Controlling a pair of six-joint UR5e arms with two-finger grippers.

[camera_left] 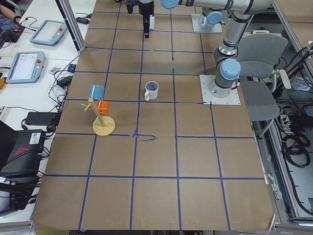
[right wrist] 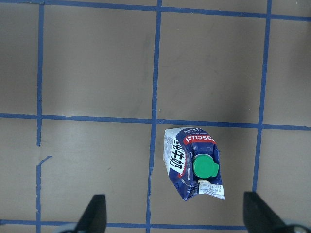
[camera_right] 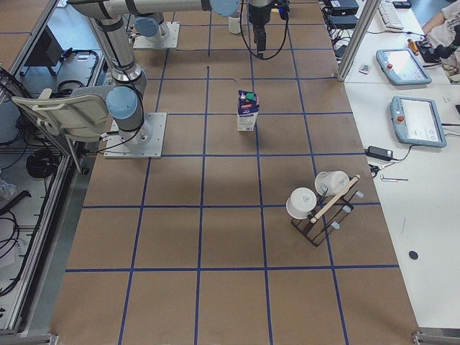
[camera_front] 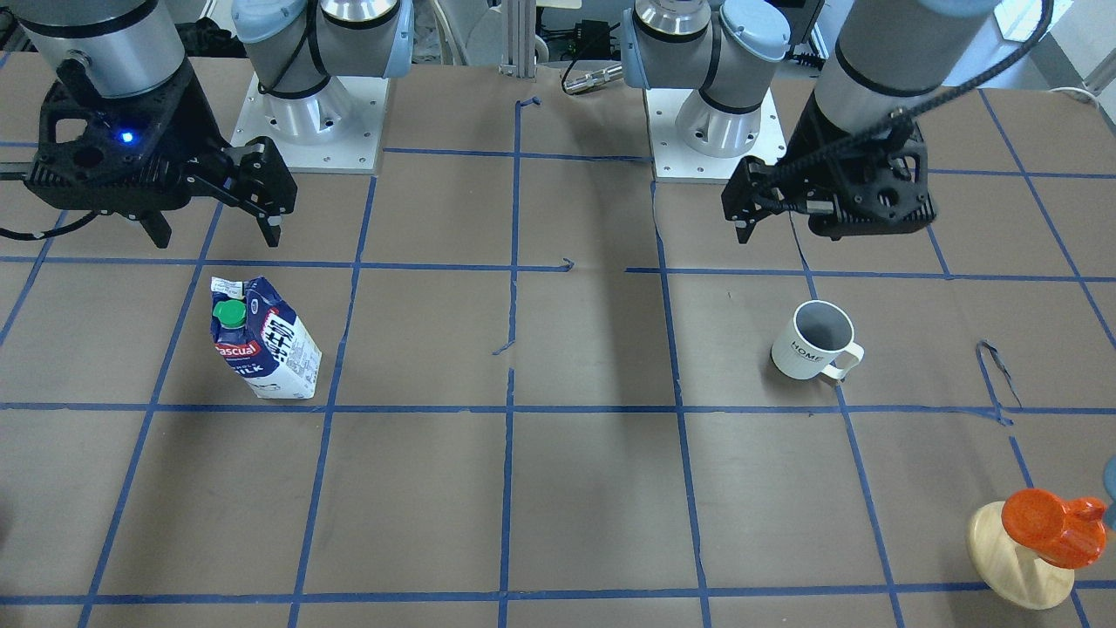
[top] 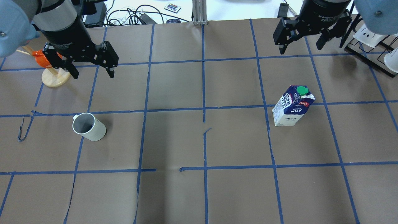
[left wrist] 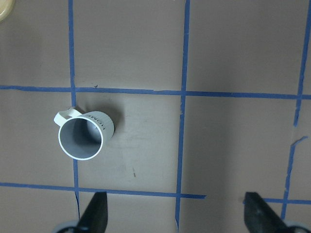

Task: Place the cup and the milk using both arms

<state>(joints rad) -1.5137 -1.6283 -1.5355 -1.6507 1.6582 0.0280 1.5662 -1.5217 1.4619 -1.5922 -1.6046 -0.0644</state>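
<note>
The cup (camera_front: 815,342) is a white mug with a grey inside. It stands upright on the brown table on my left side, and also shows in the overhead view (top: 88,127) and the left wrist view (left wrist: 82,138). My left gripper (top: 93,74) hangs open and empty above the table, beyond the cup and apart from it. The milk (camera_front: 261,336) is a blue and white carton with a green cap. It stands on my right side, also in the overhead view (top: 293,106) and the right wrist view (right wrist: 192,162). My right gripper (top: 301,48) is open and empty, high beyond the milk.
A wooden stand with an orange cup (top: 46,65) is at the far left. A black rack with white cups (camera_right: 320,205) stands at the far right. Blue tape lines (top: 203,109) grid the table between the cup and the milk.
</note>
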